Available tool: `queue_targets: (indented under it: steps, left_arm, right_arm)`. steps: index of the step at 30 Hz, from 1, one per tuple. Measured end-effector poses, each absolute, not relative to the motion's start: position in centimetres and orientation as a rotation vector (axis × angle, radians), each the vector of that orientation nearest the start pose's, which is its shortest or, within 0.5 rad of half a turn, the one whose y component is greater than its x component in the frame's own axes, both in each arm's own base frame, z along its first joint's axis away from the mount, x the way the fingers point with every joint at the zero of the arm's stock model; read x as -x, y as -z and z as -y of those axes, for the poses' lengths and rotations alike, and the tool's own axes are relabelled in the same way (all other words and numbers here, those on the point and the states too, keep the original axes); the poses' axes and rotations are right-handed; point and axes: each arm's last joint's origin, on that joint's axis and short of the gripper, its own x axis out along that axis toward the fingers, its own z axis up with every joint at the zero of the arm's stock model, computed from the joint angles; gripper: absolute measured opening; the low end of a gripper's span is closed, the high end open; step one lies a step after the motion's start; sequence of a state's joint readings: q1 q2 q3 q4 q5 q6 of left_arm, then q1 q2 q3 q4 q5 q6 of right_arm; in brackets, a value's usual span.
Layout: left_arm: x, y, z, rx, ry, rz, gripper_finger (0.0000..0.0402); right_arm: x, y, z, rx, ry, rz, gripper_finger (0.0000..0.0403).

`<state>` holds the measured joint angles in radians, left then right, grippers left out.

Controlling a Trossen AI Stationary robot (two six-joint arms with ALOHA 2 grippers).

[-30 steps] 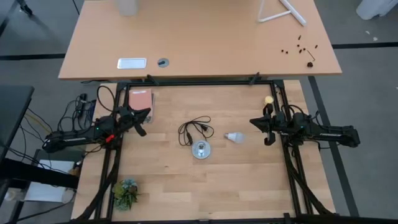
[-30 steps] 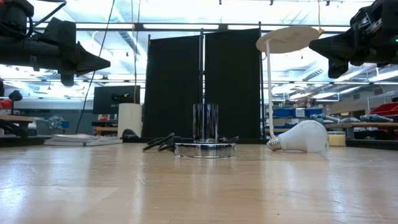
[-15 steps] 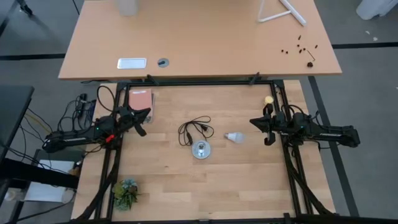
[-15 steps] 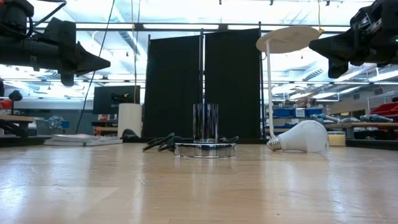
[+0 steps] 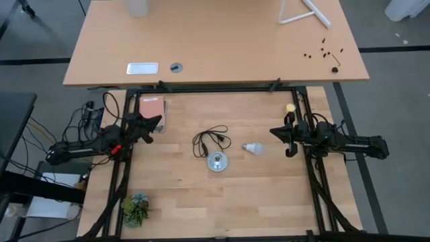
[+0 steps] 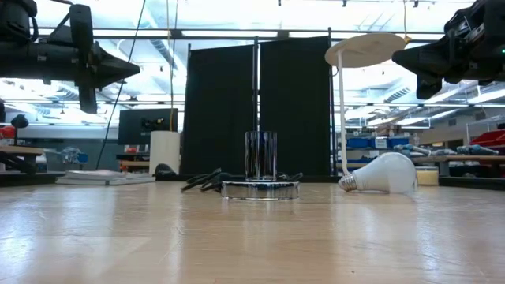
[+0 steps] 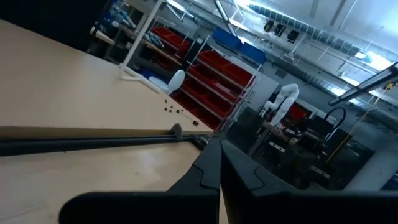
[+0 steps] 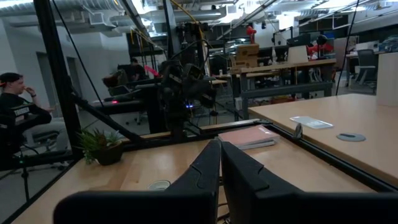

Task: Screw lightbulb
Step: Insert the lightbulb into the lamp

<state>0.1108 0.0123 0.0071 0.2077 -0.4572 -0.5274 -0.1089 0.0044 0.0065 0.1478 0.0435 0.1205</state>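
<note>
The white lightbulb (image 5: 253,147) lies on its side on the wooden table, right of centre; the low view shows its globe (image 6: 388,173) resting on the wood with the screw base toward the silver socket disc (image 5: 217,161). The disc stands flat at the table's middle with its black cord (image 5: 209,139) coiled behind it. My left gripper (image 5: 158,121) hovers shut over the table's left edge, high above the wood (image 6: 134,76). My right gripper (image 5: 273,132) hovers shut at the right edge, right of the bulb and well above it (image 6: 397,57).
A pink book (image 5: 152,108) lies at the table's far left, a small plant (image 5: 136,208) at the near left corner and a yellow tub (image 5: 290,107) at the far right. A black frame (image 5: 215,88) rims the table. A person sits beyond the table (image 8: 15,109).
My left gripper has rolled about its own pointing line while staying in place: in the low view its side parts now stand a little more upright. The bulb, the socket and the right arm have kept still.
</note>
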Motion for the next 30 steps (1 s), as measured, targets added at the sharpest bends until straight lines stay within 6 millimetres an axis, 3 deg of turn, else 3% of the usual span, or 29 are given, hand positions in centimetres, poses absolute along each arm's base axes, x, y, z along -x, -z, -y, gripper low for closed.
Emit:
queue_targets:
  steps: [13,20,25,30]
  left_arm:
    - [-9.1,-18.5,-2.3,0.495,-0.525,0.342,0.0008]
    - [-9.2,-18.5,-2.3,0.368,-0.520,0.303,0.0008]
    - [-9.7,-19.0,-1.9,0.279,-0.365,0.296,0.0014]
    - [-10.9,-19.4,-1.6,0.174,-0.342,0.266,0.0053]
  right_arm:
    - [-9.5,-18.6,1.2,-0.113,0.139,0.228,0.0023]
    - [-9.3,-19.2,1.1,-0.102,0.136,0.287,0.0025]
    - [-9.8,-18.8,1.0,-0.099,0.075,0.229,0.0025]
    - [-10.8,-18.2,1.1,-0.145,0.083,0.108,0.0028]
